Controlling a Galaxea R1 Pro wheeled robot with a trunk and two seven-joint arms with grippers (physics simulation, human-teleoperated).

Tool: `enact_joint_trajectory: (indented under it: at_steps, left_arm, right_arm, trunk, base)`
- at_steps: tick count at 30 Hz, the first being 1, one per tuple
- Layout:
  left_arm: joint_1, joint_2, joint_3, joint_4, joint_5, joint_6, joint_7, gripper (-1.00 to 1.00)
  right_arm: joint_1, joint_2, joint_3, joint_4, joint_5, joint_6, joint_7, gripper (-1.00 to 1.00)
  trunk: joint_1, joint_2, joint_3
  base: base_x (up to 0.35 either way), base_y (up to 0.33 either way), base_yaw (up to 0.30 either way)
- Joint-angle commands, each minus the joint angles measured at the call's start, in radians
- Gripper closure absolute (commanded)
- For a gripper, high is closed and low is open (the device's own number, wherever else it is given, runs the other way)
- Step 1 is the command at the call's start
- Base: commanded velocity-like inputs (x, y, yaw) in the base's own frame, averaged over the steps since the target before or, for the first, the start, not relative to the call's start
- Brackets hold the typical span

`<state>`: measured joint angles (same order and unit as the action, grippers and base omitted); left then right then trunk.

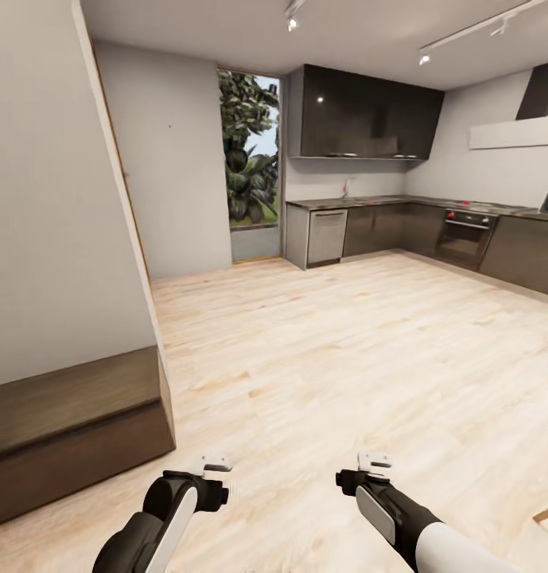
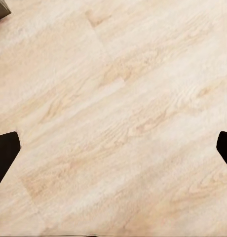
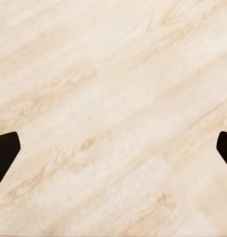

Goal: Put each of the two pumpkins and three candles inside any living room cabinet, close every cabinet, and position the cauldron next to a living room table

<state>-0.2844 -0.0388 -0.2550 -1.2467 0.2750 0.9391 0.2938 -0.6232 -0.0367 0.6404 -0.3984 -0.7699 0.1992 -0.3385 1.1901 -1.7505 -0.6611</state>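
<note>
The pumpkins, candles, cauldron and table are out of view. My left gripper (image 1: 216,464) and right gripper (image 1: 375,459) hang low over the pale wooden floor (image 1: 345,358), near the bottom of the head view. Each wrist view looks straight down at bare floor planks. The left gripper (image 2: 113,153) is open, with dark fingertips (image 2: 5,150) at both edges and nothing between them. The right gripper (image 3: 113,150) is open and empty in the same way, its fingertips (image 3: 5,148) spread wide.
A white wall (image 1: 59,223) with a low dark brown wooden base (image 1: 75,430) stands close on the left; I cannot tell whether it is the cabinet. Grey kitchen units (image 1: 385,227) with an oven (image 1: 467,235) line the far right. A tall window (image 1: 250,159) is straight ahead.
</note>
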Motion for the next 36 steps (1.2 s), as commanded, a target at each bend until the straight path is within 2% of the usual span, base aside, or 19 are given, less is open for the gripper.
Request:
enact_joint_trajectory:
  at_steps: [1,23,36]
  left_arm:
    - [-0.001,0.0,-0.001,0.0,0.01,0.003,0.01,-1.0]
    - [-0.001,0.0,-0.001,0.0,0.01,0.003,0.01,-1.0]
    - [-0.001,0.001,-0.001,-0.001,0.01,0.003,0.01,-1.0]
  right_arm:
    - [-0.001,-0.002,0.008,-0.004,-0.006,0.005,-0.008,-1.0]
    - [0.0,-0.002,0.013,-0.004,-0.006,0.004,-0.008,-1.0]
    - [-0.001,-0.003,0.013,-0.004,-0.006,0.002,-0.008,-1.0]
  trunk:
    - [0.0,-0.001,-0.001]
    - [0.0,-0.001,-0.001]
    - [0.0,-0.001,-0.001]
  base:
    - [-0.077,0.0,0.284]
    - [-0.073,0.002,0.284]
    - [-0.072,0.146,0.251]
